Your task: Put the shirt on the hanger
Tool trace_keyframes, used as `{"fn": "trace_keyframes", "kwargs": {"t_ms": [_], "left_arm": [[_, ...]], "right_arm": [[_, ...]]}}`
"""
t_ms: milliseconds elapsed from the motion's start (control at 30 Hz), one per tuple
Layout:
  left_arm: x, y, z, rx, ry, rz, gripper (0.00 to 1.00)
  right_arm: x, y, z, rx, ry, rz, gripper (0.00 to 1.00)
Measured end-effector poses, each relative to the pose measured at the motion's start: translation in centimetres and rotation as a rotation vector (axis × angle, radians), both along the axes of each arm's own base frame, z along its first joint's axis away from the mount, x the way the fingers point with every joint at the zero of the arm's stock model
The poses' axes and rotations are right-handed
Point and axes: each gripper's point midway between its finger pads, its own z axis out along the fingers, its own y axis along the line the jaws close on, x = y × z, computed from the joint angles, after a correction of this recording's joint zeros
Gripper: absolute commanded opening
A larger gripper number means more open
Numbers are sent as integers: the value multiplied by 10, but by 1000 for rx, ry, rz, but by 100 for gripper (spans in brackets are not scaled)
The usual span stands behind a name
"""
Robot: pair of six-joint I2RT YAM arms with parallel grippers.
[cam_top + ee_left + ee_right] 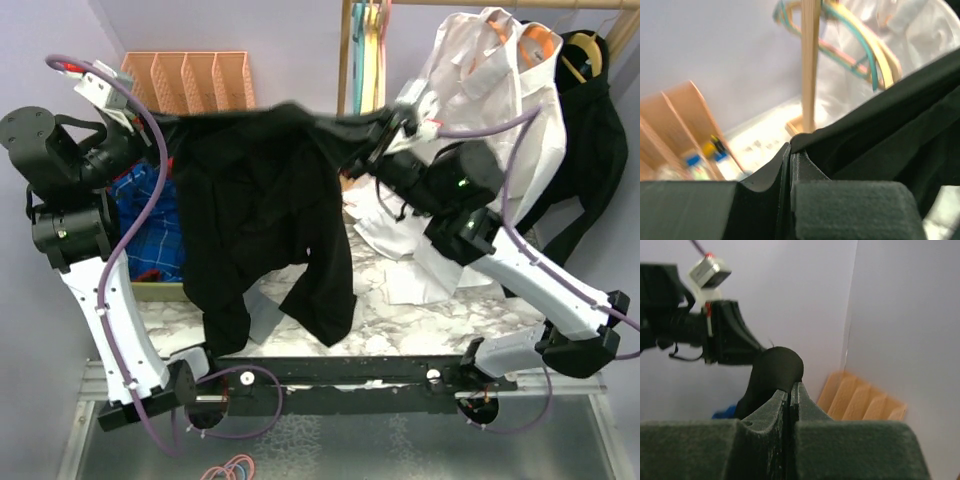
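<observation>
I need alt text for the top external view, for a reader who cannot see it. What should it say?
A black shirt hangs spread in the air above a marble table, held by the left gripper and the right gripper, each shut on its upper edge. A white shirt hangs behind.

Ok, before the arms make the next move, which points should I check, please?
1. Left fingers shut on the large black long-sleeved fabric shirt: ok.
2. Right fingers shut on the shirt: ok.
3. Shirt stretched in the air between both arms: ok.
4. Thin pink plastic hanger inside the shirt: not ok; it hangs beside the wooden post.
5. Where the collar opening lies: cannot tell.
</observation>
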Motion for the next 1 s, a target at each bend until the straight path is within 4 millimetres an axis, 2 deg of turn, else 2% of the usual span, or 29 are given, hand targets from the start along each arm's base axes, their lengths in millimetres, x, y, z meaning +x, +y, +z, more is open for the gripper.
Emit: {"fn": "trace_keyframes", "kwargs": {"t_ms": [67,100,233,333,467,567,600,700,767,833,867,900,933,1000], "left_arm": [[12,2,-43,-26,117,-24,0],[14,1,-68,-40,185,-36,0],[9,-20,-158,-19,400,-106,0],[-5,-49,-215,74,532,-190,0],[-20,-69,-277,194,663,-247,0],[-23,-72,-305,250,735,-251,0],[-22,-71,-308,261,744,-249,0],[-17,-72,-308,284,742,-250,0],[-11,-71,-303,307,717,-239,0],[-5,-65,-301,336,695,-197,0],[-2,-61,-301,351,685,-170,0],[2,-55,-301,370,677,-131,0],[6,-48,-302,390,670,-86,0],[11,-39,-301,415,662,-29,0]], "right_arm": [[5,2,-53,-58,111,2,1],[7,2,-87,-93,185,3,1],[0,-5,-194,-191,415,28,1],[-12,-20,-252,-221,560,42,1],[-25,-36,-296,-206,712,55,1],[-26,-42,-322,-208,796,38,1],[-26,-43,-328,-213,811,30,1],[-23,-42,-340,-230,839,7,4],[-20,-39,-347,-251,838,1,13],[-17,-32,-357,-289,827,-2,28],[-15,-28,-364,-314,819,0,43],[-13,-22,-373,-345,811,2,69],[-11,-18,-381,-372,803,2,85],[-6,-9,-400,-441,785,-5,98]]}}
